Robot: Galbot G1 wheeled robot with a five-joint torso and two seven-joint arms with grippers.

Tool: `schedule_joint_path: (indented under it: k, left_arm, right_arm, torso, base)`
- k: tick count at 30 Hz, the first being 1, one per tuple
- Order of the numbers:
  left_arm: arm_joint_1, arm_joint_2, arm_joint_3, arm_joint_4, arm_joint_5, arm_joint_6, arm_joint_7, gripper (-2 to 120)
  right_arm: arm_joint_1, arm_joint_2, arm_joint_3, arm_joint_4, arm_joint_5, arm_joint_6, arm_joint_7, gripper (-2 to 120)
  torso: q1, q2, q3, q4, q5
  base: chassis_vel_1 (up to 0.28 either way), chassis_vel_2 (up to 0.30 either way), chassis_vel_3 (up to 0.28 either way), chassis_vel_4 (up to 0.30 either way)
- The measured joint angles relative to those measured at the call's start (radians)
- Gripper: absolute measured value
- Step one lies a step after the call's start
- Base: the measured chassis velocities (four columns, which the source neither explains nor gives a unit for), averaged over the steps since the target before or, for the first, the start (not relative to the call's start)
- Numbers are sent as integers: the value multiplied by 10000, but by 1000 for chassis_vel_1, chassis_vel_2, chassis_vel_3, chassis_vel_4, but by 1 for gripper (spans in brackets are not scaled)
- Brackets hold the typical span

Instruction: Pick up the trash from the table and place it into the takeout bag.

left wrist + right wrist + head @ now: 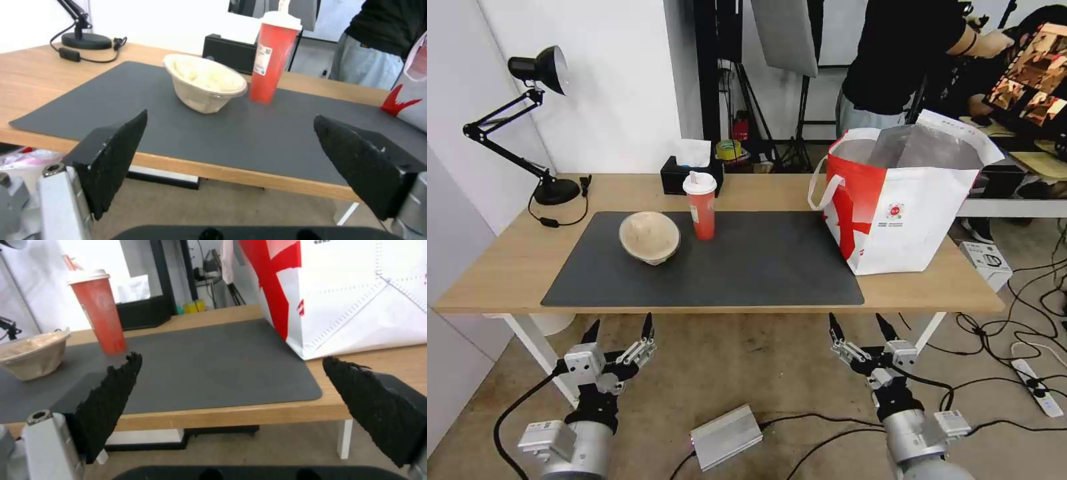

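A beige paper-like bowl [650, 237] [204, 83] [33, 355] rests on the dark-grey mat [707, 263] of the light-wood table [500, 267]. Just right of it stands a tall red cup [702, 205] [272, 58] [98, 311] with a white lid. The white and red takeout bag [904, 203] [356, 290] stands open at the table's right end, silver lining showing. My left gripper [619, 329] [229, 133] is held open in front of the table's front edge, above table height, left of centre. My right gripper [859, 325] [231, 373] is open too, in front of the front edge near the bag. Both are empty.
A black tissue box [688, 172] sits behind the cup. A black desk lamp [527, 120] stands at the back left with its cord on the table. Cables, a power strip [1037, 387] and a silver box [726, 437] lie on the floor. A person stands behind the bag.
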Motion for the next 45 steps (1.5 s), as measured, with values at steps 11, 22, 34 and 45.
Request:
schedule_joint_path:
  k: [11,22,34,45]
  left_arm:
    - [26,44,-53,-69,-3,-31,19,100]
    - [44,33,-63,-104,-7,-36,23,100]
    - [41,28,-108,-135,-25,-40,29,100]
    - [29,-2,-183,-148,-54,-43,77,100]
  right_arm:
    - [1,42,-14,-25,-122,37,0,100]
    - [-30,80,12,82,-208,121,-98,100]
    - [446,-352,16,633,670,146,-1186,100]
    - [911,-460,-85,729,1023,94,-2104,100]
  torso:
    - [0,0,0,0,0]
    - [0,0,0,0,0]
    - [0,0,0,0,0]
    - [1,0,0,0,0]
  base:
    - [0,0,0,0]
    - [0,0,0,0]
    - [0,0,0,0]
    - [0,0,0,0]
